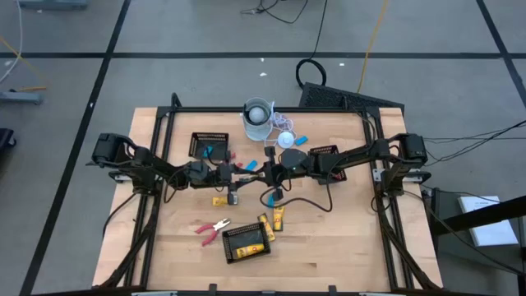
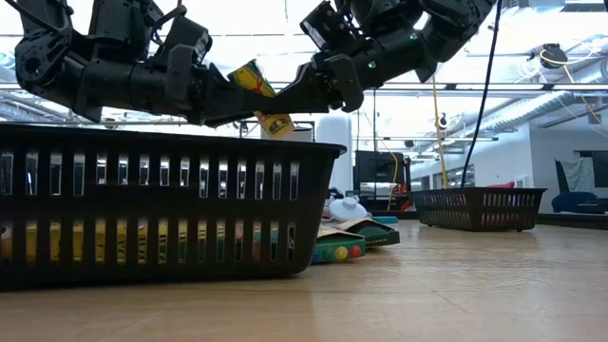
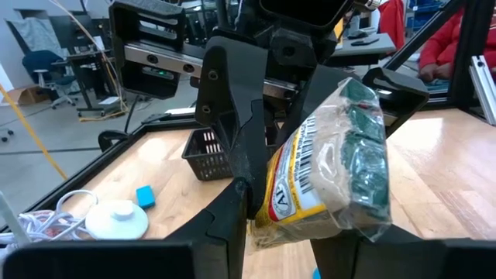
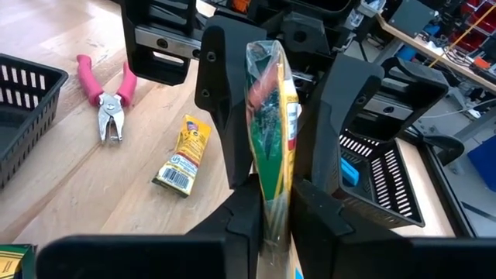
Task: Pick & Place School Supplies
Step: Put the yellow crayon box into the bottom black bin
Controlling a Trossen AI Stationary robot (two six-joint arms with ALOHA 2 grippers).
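Note:
A yellow-and-green oblong packet in clear wrap (image 2: 262, 95) hangs in the air over the table's middle, between my two grippers. My left gripper (image 1: 245, 174) comes from the table's left and my right gripper (image 1: 261, 174) from the right, and they meet fingertip to fingertip. Only the right one is shut on the packet, which also shows in the left wrist view (image 3: 333, 163) and edge-on in the right wrist view (image 4: 271, 116). Red-handled pliers (image 1: 212, 228) and other yellow packets (image 1: 271, 222) lie flat on the table near the front. My left gripper has the packet's near end (image 3: 288, 221) between its two fingers, level from the table's left. The packet is lifted clear and tilted, its printed face toward this wrist view. My right gripper pinches the packet's two flat faces (image 4: 273, 190) between its two fingers, level from the table's right. The packet stands edge-on between them and reaches on between the left gripper's fingers (image 4: 229, 116). It is clear of the table.
Black mesh trays stand at the back left (image 1: 209, 145), back right (image 1: 322, 154) and front (image 1: 246, 241); the front one fills the low view (image 2: 152, 209). A white cup (image 1: 257, 115) and a white corded disc (image 1: 286, 140) stand at the back. Light-blue sticks (image 1: 306, 140) lie near them.

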